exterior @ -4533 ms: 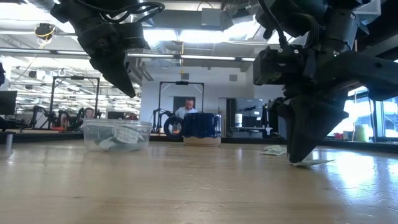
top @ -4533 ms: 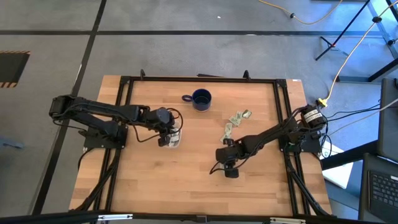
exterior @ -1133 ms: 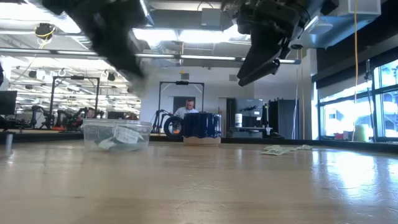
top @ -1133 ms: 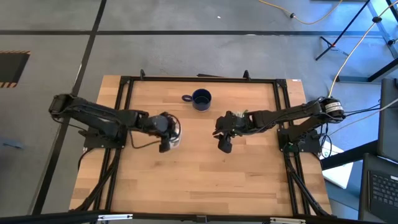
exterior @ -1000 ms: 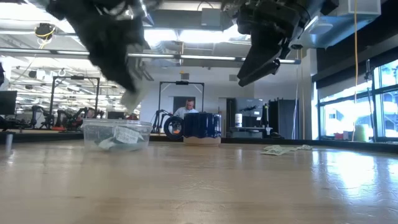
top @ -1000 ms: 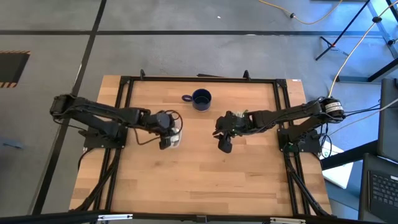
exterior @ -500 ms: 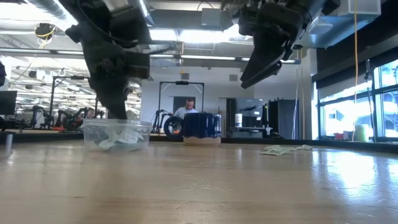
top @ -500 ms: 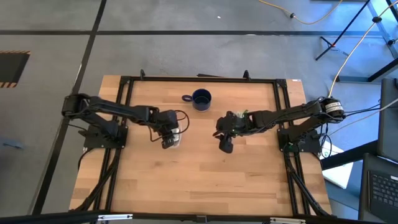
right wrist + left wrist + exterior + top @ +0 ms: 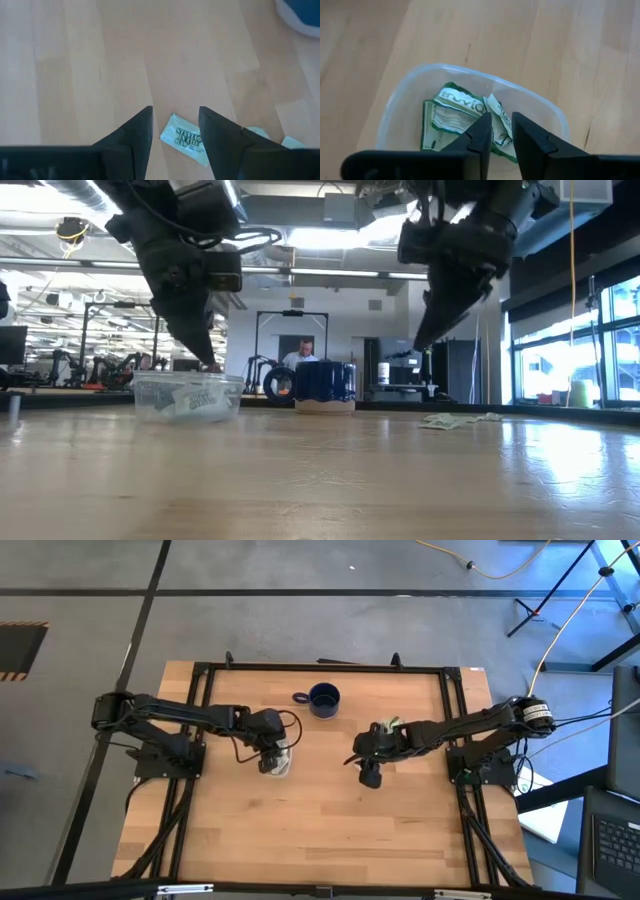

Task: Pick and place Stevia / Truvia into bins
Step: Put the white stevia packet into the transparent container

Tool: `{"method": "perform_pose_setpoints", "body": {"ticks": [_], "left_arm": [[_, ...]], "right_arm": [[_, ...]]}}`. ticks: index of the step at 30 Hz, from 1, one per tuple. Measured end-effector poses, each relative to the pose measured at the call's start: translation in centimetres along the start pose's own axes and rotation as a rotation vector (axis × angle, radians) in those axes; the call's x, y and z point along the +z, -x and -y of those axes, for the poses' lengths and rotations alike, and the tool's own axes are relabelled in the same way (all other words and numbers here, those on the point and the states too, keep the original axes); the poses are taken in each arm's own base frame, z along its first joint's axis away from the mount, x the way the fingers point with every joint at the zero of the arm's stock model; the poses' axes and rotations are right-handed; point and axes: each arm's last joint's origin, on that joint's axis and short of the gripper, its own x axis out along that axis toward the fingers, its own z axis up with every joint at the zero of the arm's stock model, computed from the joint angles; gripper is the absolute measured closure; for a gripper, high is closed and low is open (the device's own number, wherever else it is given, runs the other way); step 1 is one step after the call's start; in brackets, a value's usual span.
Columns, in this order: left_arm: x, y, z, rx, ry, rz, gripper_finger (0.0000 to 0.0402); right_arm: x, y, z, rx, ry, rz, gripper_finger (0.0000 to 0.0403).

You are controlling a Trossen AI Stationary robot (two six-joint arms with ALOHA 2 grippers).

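Pale wood-grain tabletop (image 9: 320, 820) — crumpled sachets (image 9: 465, 117) in rounded clear tub (image 9: 395, 110).

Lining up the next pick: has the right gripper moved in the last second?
Yes. In the high view the right gripper has shifted slightly away from the blue mug, toward the table's right side, near the loose sachets.

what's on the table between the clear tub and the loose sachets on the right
Only bare wood. In the high view the stretch from the tub to the sachets holds nothing; the mug sits farther back, and the right gripper hangs above.
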Motion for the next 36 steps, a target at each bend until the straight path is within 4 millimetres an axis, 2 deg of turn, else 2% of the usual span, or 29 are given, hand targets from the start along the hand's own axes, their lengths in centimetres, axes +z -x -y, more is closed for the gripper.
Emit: {"method": "perform_pose_setpoints", "body": {"ticks": [8, 14, 22, 27, 36], "left_arm": [[0.4, 2.2, -0.1, 0.086, -0.015, 0.125, 0.0316], [1.0, 3.3, 0.2, 0.068, -0.047, 0.221, 0.0321], [1.0, 3.4, 0.2, 0.067, -0.048, 0.227, 0.0323], [1.0, 3.4, 0.2, 0.067, -0.047, 0.227, 0.0324], [1.0, 3.4, 0.2, 0.067, -0.047, 0.227, 0.0325]], "right_arm": [[-2.2, -1.7, 0.4, 0.004, 0.078, 0.022, 0.0255], [-3.6, -2.8, 0.6, 0.019, 0.119, 0.089, 0.0263], [-5.4, -3.6, 1.0, 0.019, 0.112, 0.088, 0.0283], [-5.5, -4.0, 1.0, 0.023, 0.109, 0.106, 0.0291], [-6.4, -6.5, 0.9, 0.007, 0.093, 0.036, 0.0294]]}}
